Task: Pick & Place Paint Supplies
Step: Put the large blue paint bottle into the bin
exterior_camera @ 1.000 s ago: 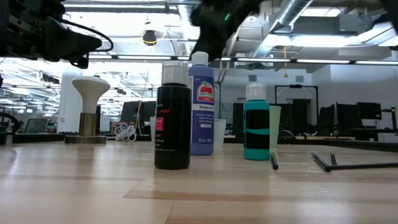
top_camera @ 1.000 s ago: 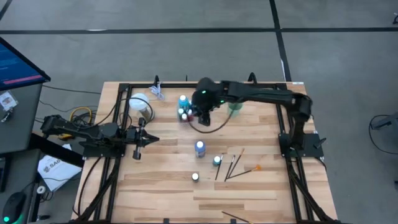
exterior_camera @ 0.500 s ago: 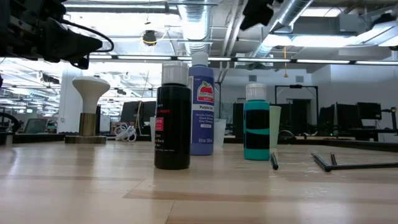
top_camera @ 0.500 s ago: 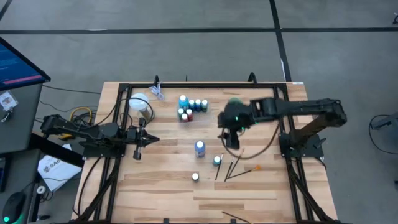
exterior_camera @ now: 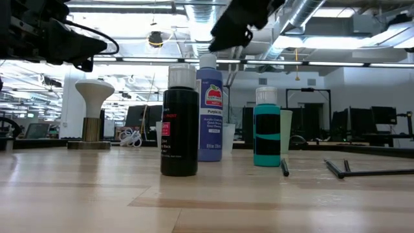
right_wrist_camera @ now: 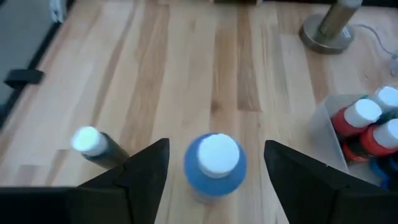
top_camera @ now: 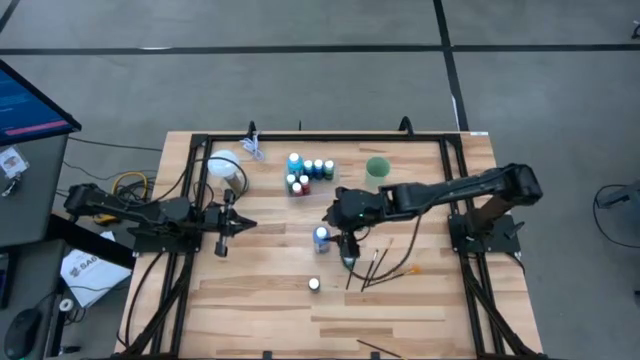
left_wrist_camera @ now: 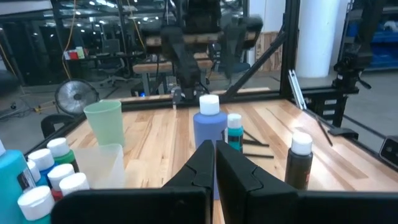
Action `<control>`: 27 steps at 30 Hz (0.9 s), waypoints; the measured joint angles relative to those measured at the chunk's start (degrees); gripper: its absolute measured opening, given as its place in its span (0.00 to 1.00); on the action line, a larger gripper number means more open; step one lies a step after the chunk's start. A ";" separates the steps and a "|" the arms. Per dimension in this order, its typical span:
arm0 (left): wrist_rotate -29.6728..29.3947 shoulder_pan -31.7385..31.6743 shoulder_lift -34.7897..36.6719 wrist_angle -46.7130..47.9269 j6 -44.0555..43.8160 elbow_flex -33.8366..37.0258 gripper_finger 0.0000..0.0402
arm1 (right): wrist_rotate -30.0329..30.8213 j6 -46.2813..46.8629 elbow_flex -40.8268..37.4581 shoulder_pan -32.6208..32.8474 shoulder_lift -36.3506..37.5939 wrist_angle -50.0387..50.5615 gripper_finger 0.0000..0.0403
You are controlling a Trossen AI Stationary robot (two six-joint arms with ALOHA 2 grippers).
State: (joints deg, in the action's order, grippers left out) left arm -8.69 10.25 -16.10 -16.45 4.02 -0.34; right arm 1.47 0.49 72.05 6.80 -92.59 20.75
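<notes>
Blue paint bottle (exterior_camera: 209,110) in the low view is showing a label with a red apple logo; a line under it seems to read "Purple", rest too small to read. Black paint bottle (exterior_camera: 179,126) beside it is carrying a red-and-white label, print not legible. White bag (top_camera: 82,270) on the floor left of the table is showing dark letters, maybe "BAG", partly cut off. Monitor (top_camera: 25,100) text is unreadable.

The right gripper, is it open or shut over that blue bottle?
Open. The right gripper has its fingers spread either side of the blue bottle, with gaps showing.
</notes>
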 joint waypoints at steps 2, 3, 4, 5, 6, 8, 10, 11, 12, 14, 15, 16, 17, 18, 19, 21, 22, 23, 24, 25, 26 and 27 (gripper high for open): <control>0.00 -0.01 -0.82 -0.65 0.01 0.00 0.00 | -0.15 -0.50 -0.05 -0.61 -1.43 -0.53 0.65; 0.00 -0.01 -0.98 -0.62 -0.01 0.00 0.00 | -0.17 -0.50 -0.13 -1.01 -1.92 -0.41 0.65; 0.00 -0.01 -1.40 -0.65 -0.01 0.00 0.00 | -0.23 -0.52 -0.11 -1.43 -2.48 -0.90 0.65; -0.01 0.00 -1.67 -0.87 0.01 0.00 0.00 | -0.34 -0.50 0.00 -1.77 -3.01 -1.46 0.65; -0.01 0.00 -1.73 -0.89 0.00 0.00 0.00 | -0.37 -0.50 -0.01 -2.11 -3.41 -1.37 0.65; -0.01 0.01 -2.06 -1.02 -0.01 0.00 0.00 | -0.99 -0.50 -0.08 -2.65 -4.36 -1.78 0.65; 0.00 0.01 -2.15 -1.07 0.00 0.00 0.00 | -2.87 -0.48 -0.01 -2.96 -5.22 -3.03 0.65; -0.02 -0.01 -2.24 -1.09 0.01 0.00 0.00 | -3.84 -0.48 -0.15 -2.97 -5.35 -2.81 0.65; 0.00 -0.01 -2.29 -1.22 -0.01 0.00 0.00 | -4.44 -0.48 -0.08 -2.95 -5.81 -3.91 0.65; 0.00 0.01 -2.36 -1.28 -0.01 0.00 0.00 | -4.66 -0.48 0.03 -2.72 -6.24 -4.29 0.65; -0.02 0.01 -2.39 -1.28 -0.01 0.00 0.00 | -4.67 -0.47 -0.10 -2.67 -6.24 -3.80 0.65; -0.01 0.01 -2.40 -1.30 -0.01 0.00 0.00 | -4.65 -0.40 -0.11 -2.66 -6.26 -4.16 0.65; 0.00 0.00 -2.40 -1.33 -0.01 0.00 0.00 | -4.63 -0.14 -0.10 -2.66 -6.25 -4.44 0.65; 0.00 0.00 -2.40 -1.39 0.00 0.00 0.00 | -4.63 0.01 -0.06 -2.68 -6.24 -4.64 0.64; -0.02 0.01 -2.40 -1.55 -0.01 0.00 0.00 | -4.61 0.02 -0.04 -2.70 -6.24 -4.96 0.63; -0.01 0.01 -2.40 -1.63 0.00 0.00 0.00 | -4.44 0.00 -0.07 -2.75 -5.92 -4.92 0.60; -0.01 0.00 -2.40 -1.63 0.00 0.00 0.00 | -4.45 0.00 -0.07 -2.77 -5.68 -5.02 0.58; 0.00 0.01 -2.40 -1.65 -0.01 0.00 0.00 | -4.45 0.00 -0.01 -2.77 -5.53 -5.17 0.55; 0.00 0.01 -2.40 -1.65 -0.01 0.00 0.00 | -4.46 0.00 0.00 -2.88 -5.49 -5.11 0.51; 0.00 -0.01 -2.40 -1.65 0.01 0.00 0.00 | -4.46 -0.02 -0.01 -2.94 -5.53 -4.74 0.47; 0.00 0.00 -2.40 -1.65 -0.01 0.00 0.00 | -4.48 -0.06 -0.02 -3.04 -5.59 -4.28 0.43; 0.00 -0.01 -2.40 -1.67 -0.01 0.00 0.00 | -4.50 -0.35 -0.02 -3.12 -5.61 -4.13 0.39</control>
State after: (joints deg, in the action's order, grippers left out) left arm -8.69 10.24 -18.50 -18.13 4.01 -0.34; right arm -3.03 0.15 72.03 3.68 -98.20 16.62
